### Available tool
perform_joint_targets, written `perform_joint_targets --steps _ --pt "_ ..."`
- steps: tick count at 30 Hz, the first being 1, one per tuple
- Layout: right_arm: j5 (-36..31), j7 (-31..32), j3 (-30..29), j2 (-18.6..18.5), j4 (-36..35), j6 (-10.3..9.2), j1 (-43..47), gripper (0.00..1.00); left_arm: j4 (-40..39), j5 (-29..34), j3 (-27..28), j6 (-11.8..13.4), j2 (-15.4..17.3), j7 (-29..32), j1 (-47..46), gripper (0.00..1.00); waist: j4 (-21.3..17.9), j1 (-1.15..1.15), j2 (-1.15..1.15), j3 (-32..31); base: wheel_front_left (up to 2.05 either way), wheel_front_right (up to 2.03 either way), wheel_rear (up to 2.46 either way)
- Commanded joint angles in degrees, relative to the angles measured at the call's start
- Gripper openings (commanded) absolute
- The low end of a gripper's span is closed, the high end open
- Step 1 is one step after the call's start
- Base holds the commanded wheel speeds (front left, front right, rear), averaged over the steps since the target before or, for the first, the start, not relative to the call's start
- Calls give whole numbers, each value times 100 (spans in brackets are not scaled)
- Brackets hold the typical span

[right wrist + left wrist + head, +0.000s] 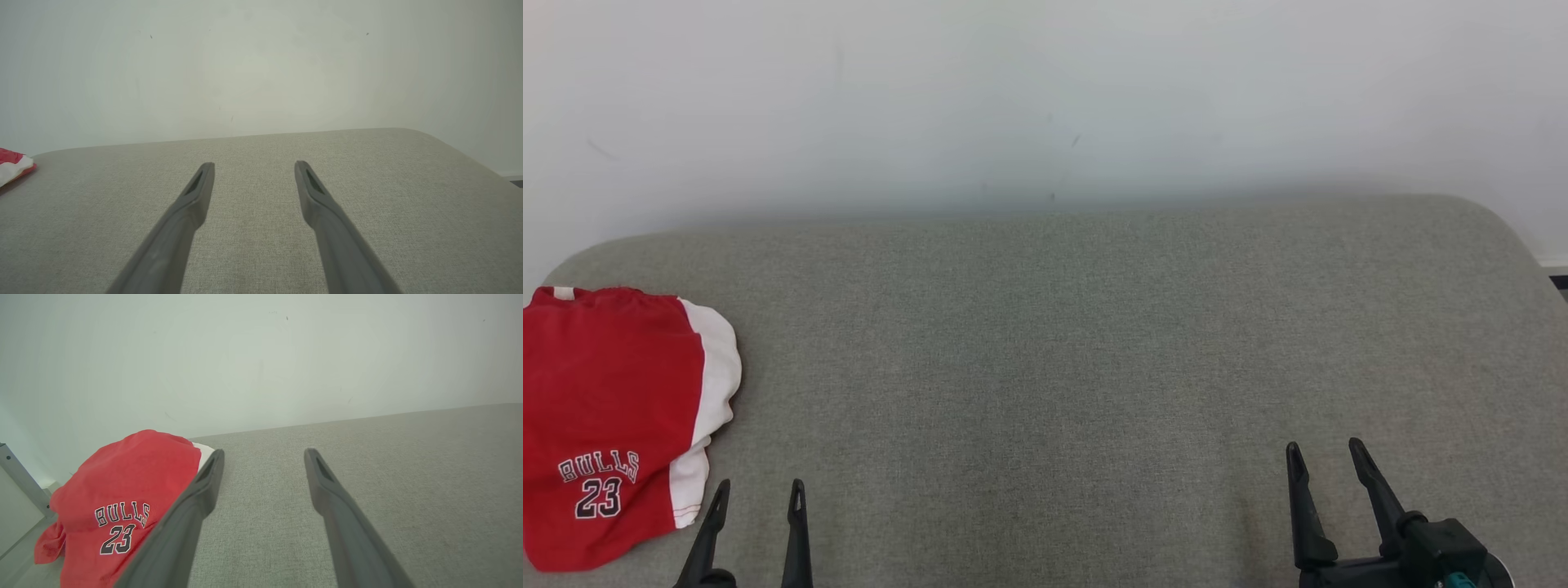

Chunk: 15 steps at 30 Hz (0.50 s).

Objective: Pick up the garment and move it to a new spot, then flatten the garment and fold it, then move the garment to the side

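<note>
- The grey fabric-covered desk [1045, 367] runs wide ahead of both grippers, bare cloth between and beyond their fingers.
- The garment [605, 408], a red and white piece printed "BULLS 23", lies as a compact, loosely folded bundle just to the outer left of the left gripper [760, 487]. It sits beside the left finger, not between the two, and appears not to touch it. It is well apart from the right gripper [1324, 446], far off to that gripper's left.
- Judged from this layout, the garment is either waiting for its first pick-up or already folded and set aside; the pictures do not settle which.
- If the pick-up is the step in hand, the next move calls for the left gripper to swing left and come down over the bundle's near white edge. It should pinch several layers together so the cloth lifts as one.
- Left gripper: jaws spread wide, holding nothing.
- Right gripper: jaws spread wide too, empty, hovering over bare desk.
</note>
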Motion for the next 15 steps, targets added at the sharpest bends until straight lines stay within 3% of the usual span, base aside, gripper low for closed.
perform_joint_targets --steps 1,15 --pt "-2 -28 4 5 12 -12 12 100 27 31 20 -3 -6 -20 46 100 2 0 0 -6 0 0 0" --pt "101 -17 3 5 201 -12 -47 100 115 -220 30 13 -14 250 -11 100 -2 0 0 -64 0 0 0"
